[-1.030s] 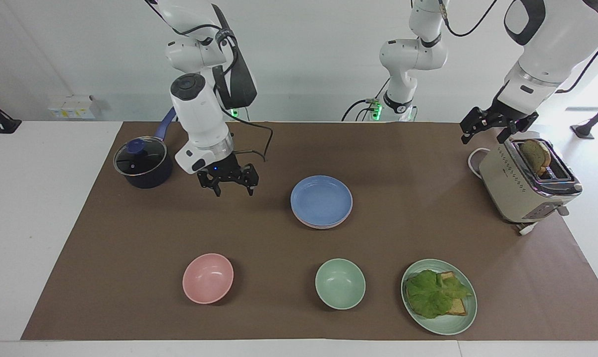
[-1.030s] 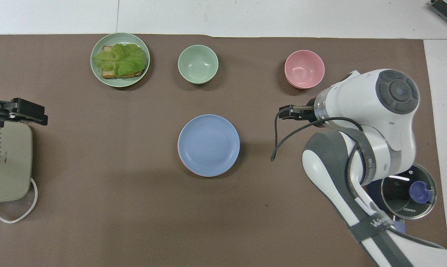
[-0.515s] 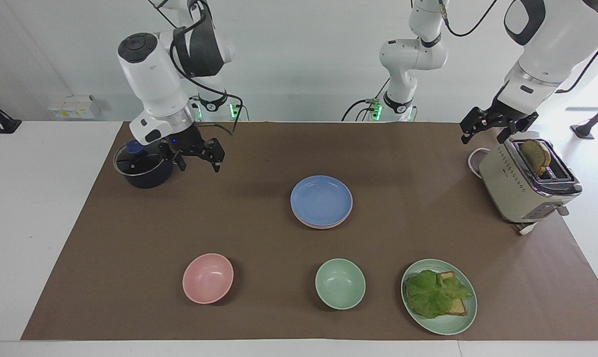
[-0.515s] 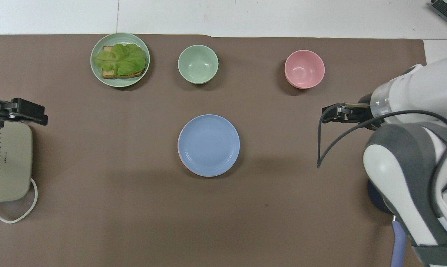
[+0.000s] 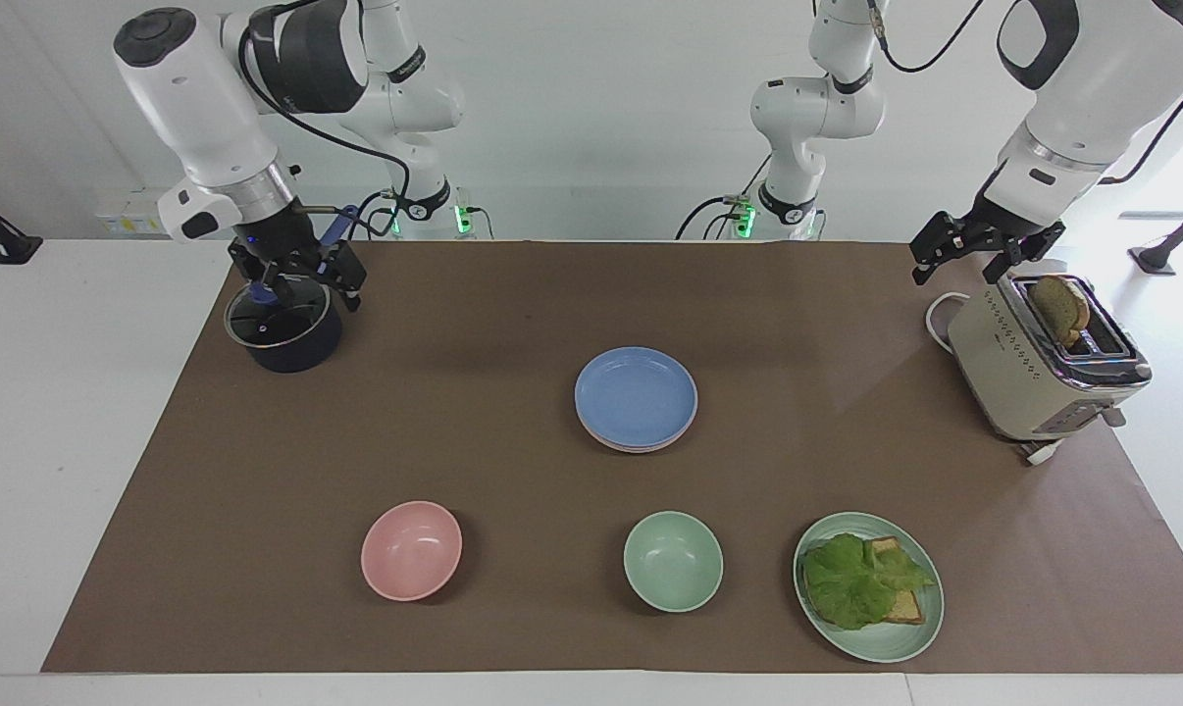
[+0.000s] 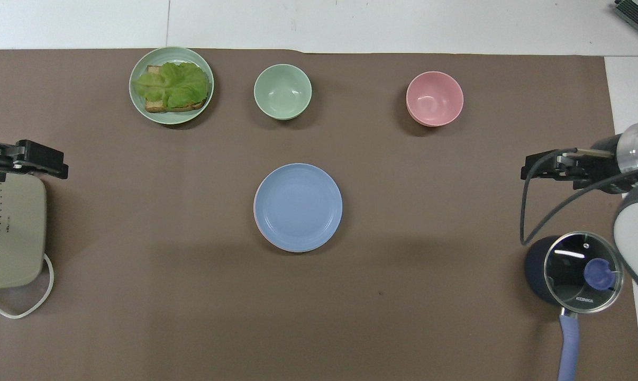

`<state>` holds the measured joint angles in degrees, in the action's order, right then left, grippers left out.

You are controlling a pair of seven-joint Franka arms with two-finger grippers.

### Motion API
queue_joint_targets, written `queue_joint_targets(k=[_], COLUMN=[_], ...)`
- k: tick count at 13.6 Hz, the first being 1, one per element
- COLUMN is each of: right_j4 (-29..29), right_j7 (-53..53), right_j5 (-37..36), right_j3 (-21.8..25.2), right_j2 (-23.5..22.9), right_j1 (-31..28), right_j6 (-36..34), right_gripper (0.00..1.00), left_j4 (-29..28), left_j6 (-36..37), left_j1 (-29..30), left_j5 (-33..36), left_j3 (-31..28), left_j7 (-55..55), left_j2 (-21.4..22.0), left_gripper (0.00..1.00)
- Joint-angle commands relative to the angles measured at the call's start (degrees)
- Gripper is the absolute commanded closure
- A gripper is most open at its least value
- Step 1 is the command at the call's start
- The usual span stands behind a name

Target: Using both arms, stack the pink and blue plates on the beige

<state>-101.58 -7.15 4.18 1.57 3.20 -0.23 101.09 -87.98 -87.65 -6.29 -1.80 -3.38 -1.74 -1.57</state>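
The blue plate (image 5: 636, 394) lies at mid-table on top of the stack; a pink plate (image 5: 619, 444) edge shows just under it, and the beige plate cannot be made out. Farther from me stand a pink bowl (image 5: 411, 549), a green bowl (image 5: 672, 561) and a green plate (image 5: 920, 637) with lettuce and bread. My right gripper (image 5: 295, 284) hangs high over the table, beyond the lidded pot (image 5: 282, 329), fingers spread, empty. My left gripper (image 5: 984, 250) hangs just above the toaster (image 5: 1028, 373), fingers spread, empty.
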Motion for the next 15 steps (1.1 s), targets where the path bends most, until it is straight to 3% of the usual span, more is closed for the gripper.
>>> queue_joint_targets(k=[1,6,10,15], right_j4=[5.0,13.9,8.9,13.4], right_j7=[4.7,5.1,6.0,7.2], right_j5=[-4.0,-5.5,-5.6,-5.9], right_j3=[-0.7,-0.8,-0.9,-0.9], right_j2=[-0.3,-1.2,1.4,-0.4], right_j1=[-1.6,-1.5,-1.3,-1.0], right_j6=[-3.3,-13.4,-11.8,-19.9], right_gripper=[0.0,0.0,0.0,0.0], left_j4=[-0.5,-0.5,-0.5,-0.5], left_j6=[0.5,0.5,0.5,0.5], left_j1=[0.2,0.2,0.2,0.2], left_j5=[1.0,1.0,1.0,1.0], left_j3=[0.0,0.0,0.0,0.0], left_j7=[0.7,0.7,0.7,0.7], left_j2=[0.6,0.6,0.6,0.6], left_gripper=[0.0,0.0,0.0,0.0])
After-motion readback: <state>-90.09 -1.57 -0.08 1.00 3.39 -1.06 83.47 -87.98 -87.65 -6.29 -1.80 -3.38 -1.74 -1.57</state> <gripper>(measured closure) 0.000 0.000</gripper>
